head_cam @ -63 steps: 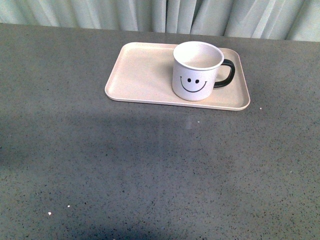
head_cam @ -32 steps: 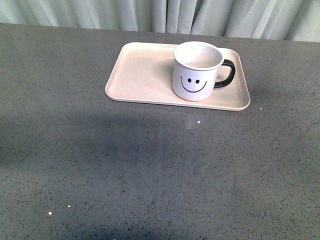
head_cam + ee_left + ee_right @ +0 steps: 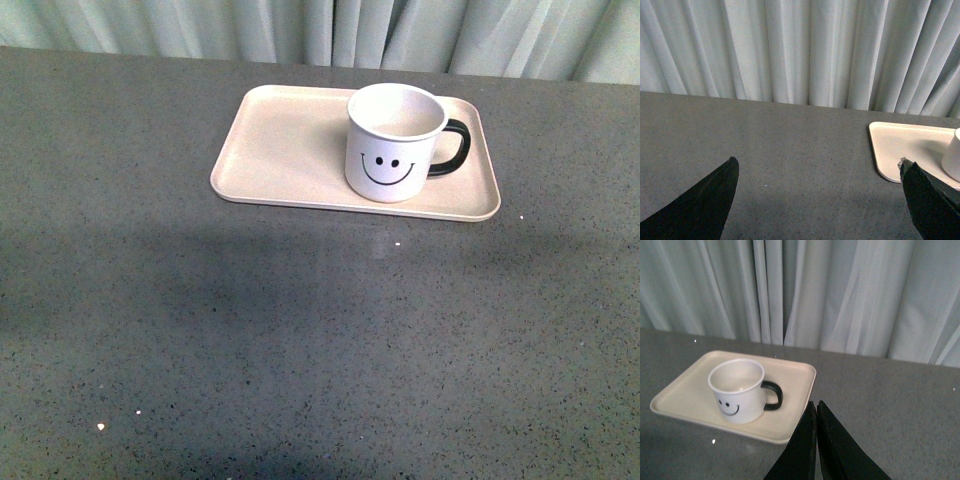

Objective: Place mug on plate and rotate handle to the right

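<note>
Near table: a wide stretch of bare speckled grey table (image 3: 300, 340) lay between the robot and the tray, with a few tiny white specks at about 7 o'clock in the front view.
Left gripper: the left gripper (image 3: 817, 200) had its two dark fingers spread wide apart, holding nothing, above bare table at the tray's left end.
Right gripper: the right gripper (image 3: 816, 440) had its fingers pressed together with barely a slit between them, holding nothing, near the tray's right corner.
Plate: the plate (image 3: 285, 150) lay flat at about 12 o'clock, its low rim unbroken, its left half bare.
Mug: the mug (image 3: 390, 145) stood upright on the plate's right half, close to the near rim, empty inside.
Handle: the handle (image 3: 452, 150) pointed to 3 o'clock, over the tray and inside its right rim.
Markings: a black smiley face faced the robot; no writing could be read.
Far edge: pale pleated curtain (image 3: 330, 30) closed off the table's far side.
</note>
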Controlling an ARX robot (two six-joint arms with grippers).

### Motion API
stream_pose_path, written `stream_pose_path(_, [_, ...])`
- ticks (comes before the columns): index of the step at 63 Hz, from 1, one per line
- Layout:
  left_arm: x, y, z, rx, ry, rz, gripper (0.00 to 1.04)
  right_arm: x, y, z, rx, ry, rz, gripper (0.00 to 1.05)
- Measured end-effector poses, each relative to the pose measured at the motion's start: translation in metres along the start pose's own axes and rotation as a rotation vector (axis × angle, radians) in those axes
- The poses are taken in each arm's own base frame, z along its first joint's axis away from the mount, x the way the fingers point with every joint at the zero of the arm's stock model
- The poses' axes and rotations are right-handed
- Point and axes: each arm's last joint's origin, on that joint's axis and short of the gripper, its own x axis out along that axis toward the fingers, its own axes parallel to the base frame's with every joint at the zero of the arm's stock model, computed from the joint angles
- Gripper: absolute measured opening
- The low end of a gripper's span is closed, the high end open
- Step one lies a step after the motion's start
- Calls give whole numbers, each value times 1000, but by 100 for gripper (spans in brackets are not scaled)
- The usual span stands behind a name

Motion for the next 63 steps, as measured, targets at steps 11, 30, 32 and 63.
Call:
stream_pose_path(11, [0,0,0,0,0,0,95,-15,0,-1,0,2,0,2])
stream_pose_path(30, [0,0,0,0,0,0,95,-32,0,5,0,-14,0,2])
stream_pose_path(32, [0,0,0,0,0,0,95,-33,0,5,0,-16,0,2])
stream_pose_path(63, [0,0,0,0,0,0,95,-52,0,10,0,-32,0,2])
